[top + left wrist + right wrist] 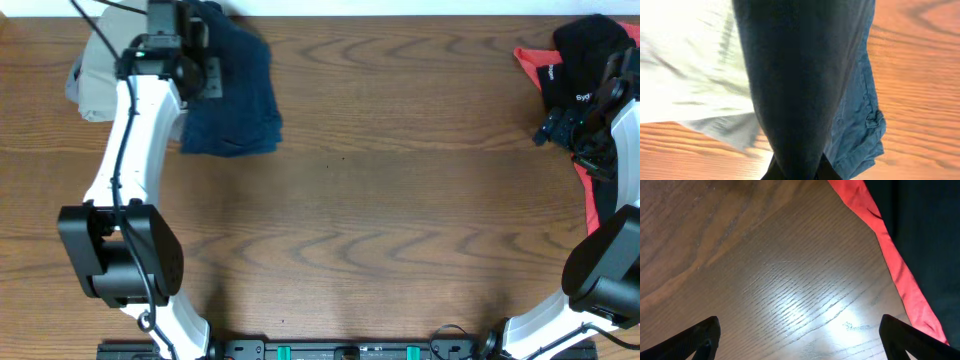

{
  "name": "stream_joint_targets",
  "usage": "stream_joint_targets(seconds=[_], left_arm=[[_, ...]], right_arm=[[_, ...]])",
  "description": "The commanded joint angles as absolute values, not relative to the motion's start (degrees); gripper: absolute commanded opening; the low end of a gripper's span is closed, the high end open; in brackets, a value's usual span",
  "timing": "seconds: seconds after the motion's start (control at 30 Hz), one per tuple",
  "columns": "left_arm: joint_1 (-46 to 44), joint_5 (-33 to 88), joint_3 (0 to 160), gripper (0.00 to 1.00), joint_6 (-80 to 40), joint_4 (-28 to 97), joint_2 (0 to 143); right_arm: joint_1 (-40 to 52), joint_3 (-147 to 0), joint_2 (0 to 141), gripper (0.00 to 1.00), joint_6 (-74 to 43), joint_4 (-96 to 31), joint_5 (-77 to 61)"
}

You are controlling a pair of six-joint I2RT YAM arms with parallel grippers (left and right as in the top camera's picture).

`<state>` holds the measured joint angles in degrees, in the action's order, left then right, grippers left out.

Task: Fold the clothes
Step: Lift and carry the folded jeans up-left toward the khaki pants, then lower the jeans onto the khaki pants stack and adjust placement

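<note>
- The left pincer (795, 172) is clamped on the navy shorts (235, 100) at the far-left end of the surface (400, 200). In the left wrist view the dark cloth runs straight out from between its closed fingertips. I judge it holds an edge so that part can be drawn over the rest.
- The remainder of the shorts lies rumpled on the surface with a seam and loop showing, so the fold looks unfinished.
- A pale tan-grey garment (95, 80) lies right against the shorts. I cannot tell whether it touches or passes under them.
- The right pincer (800, 325) is spread wide with nothing between its fingers, over bare wood beside the coral-red piece (890, 260) and the black white-lettered top (590, 55) at the far right. It is probably poised there to take the next garment.
</note>
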<state>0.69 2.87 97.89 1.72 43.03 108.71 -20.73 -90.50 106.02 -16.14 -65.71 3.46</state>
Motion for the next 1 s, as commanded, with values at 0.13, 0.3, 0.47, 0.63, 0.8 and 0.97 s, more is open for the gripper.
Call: stream_joint_targets(seconds=[0.13, 0.3, 0.47, 0.63, 0.8, 0.97], left_arm=[[3.29, 1.80, 100.82, 0.06, 10.33, 39.51, 108.99], [3.05, -1.26, 103.61, 0.06, 10.28, 39.57, 108.99], [2.50, -4.25, 108.01, 0.06, 9.08, 41.82, 108.97], [2.31, -6.44, 109.89, 0.06, 7.40, 41.98, 108.97], [1.06, -8.64, 110.04, 0.06, 7.07, 42.46, 108.97], [-0.82, -8.64, 111.00, 0.06, 4.19, 42.61, 108.60]], right_arm=[[-21.32, -90.56, 106.13, 0.99, -16.91, -65.69, 3.86], [-21.32, -90.56, 106.13, 0.99, -16.93, -65.69, 3.86], [-21.32, -90.56, 106.13, 0.99, -16.91, -65.69, 3.86], [-21.32, -90.56, 106.13, 0.99, -16.93, -65.69, 3.86], [-21.32, -90.56, 106.13, 0.99, -16.91, -65.71, 3.86], [-21.32, -90.56, 106.13, 0.99, -16.93, -65.69, 3.86]])
